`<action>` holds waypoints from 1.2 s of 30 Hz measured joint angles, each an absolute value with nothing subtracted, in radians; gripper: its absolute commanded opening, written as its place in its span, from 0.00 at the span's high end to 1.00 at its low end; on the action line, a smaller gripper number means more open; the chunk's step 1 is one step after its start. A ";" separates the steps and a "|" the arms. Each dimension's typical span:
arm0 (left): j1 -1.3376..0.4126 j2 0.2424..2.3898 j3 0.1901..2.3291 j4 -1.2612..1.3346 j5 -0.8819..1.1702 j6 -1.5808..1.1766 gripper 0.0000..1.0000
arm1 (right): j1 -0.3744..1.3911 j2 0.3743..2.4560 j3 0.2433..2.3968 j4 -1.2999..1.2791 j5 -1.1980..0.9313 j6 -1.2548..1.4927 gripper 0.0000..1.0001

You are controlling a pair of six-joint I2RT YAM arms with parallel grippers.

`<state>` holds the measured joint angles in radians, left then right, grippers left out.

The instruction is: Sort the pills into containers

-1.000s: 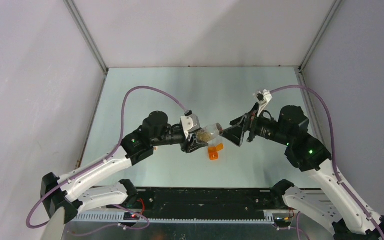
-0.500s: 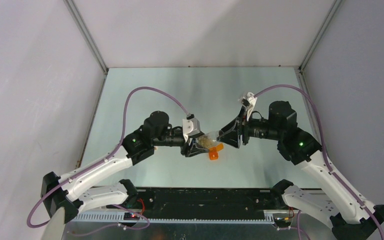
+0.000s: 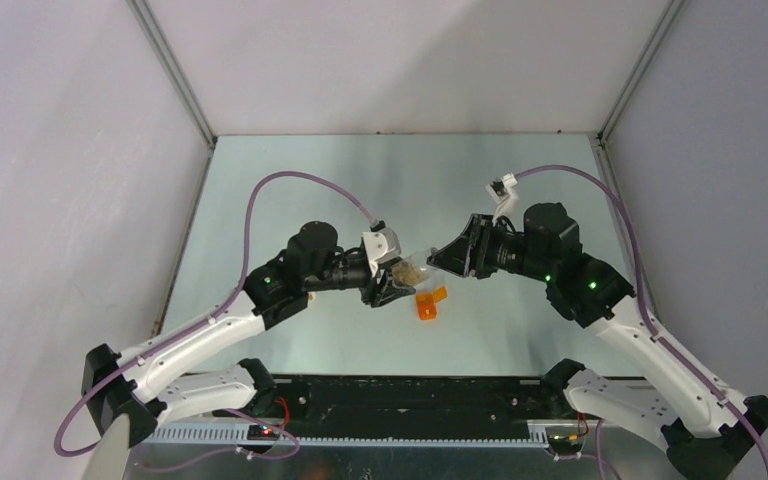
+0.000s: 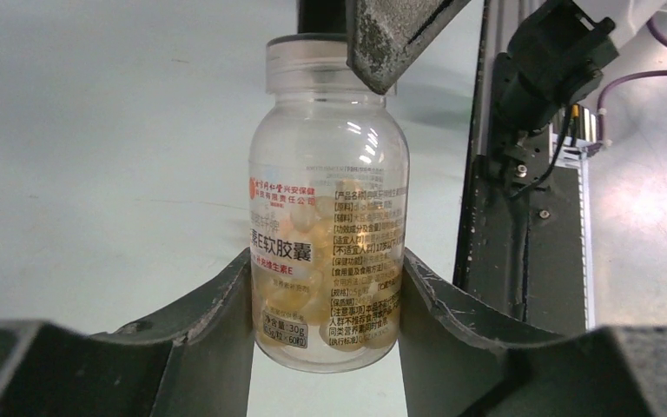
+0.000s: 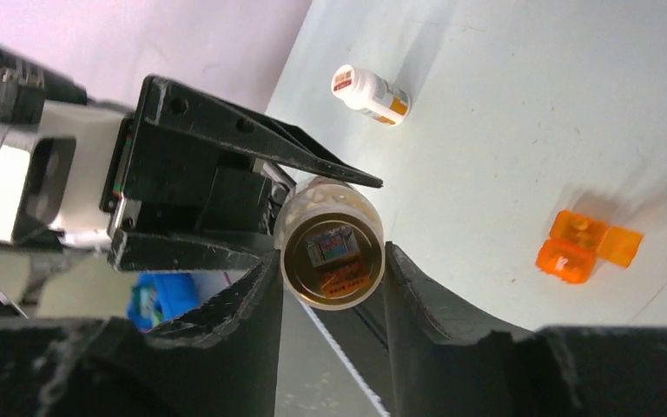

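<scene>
A clear pill bottle [image 3: 412, 270] with yellowish softgels is held level above the table between both arms. My left gripper [image 3: 390, 282] is shut on its body, and its fingers press both sides of the labelled bottle [image 4: 330, 217] in the left wrist view. My right gripper [image 3: 442, 258] is shut on the bottle's cap end [image 5: 332, 252], with both fingers touching its sides. A right finger [image 4: 391, 43] covers the cap in the left wrist view. An orange pill box [image 3: 427, 303] lies open on the table just below the bottle.
A small white bottle with an orange label [image 5: 369, 94] stands upright on the table, seen in the right wrist view only. The orange pill box [image 5: 586, 246] lies to its right. A black rail [image 3: 410, 395] runs along the near edge.
My right gripper has moved left to the bottle and closed around its cap end. My left gripper has kept hold of the bottle at nearly the same place.
</scene>
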<state>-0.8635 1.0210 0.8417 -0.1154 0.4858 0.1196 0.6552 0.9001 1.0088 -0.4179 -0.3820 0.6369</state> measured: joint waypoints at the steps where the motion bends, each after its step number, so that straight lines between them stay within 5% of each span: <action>1: -0.863 1.021 0.842 -0.116 0.477 0.120 1.00 | 0.665 0.900 1.009 -0.422 -0.354 0.667 0.53; 4: -0.864 1.021 0.842 -0.115 0.454 0.124 1.00 | 0.700 0.899 1.009 -0.427 -0.257 0.766 0.24; 11: -0.875 1.023 0.842 -0.089 0.444 0.132 0.97 | 0.738 0.927 1.010 -0.400 -0.183 0.818 0.13; 13: -0.875 1.023 0.842 -0.081 0.438 0.131 0.90 | 0.751 0.944 1.010 -0.385 -0.189 0.816 0.20; 18: -0.875 1.032 0.841 -0.079 0.411 0.123 0.63 | 0.778 1.007 1.012 -0.355 -0.200 0.819 0.68; 23: -0.874 1.032 0.826 -0.052 0.386 0.099 0.05 | 0.784 1.019 1.016 -0.351 -0.176 0.808 0.84; 36: -0.875 0.913 0.694 0.122 0.085 0.014 0.01 | 0.538 0.988 0.989 -0.513 0.223 0.632 0.85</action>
<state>-0.8749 0.9131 0.6945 0.1223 0.0853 0.0143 0.5381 0.9878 0.9890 -0.5125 0.2230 0.6315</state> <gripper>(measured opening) 0.994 0.535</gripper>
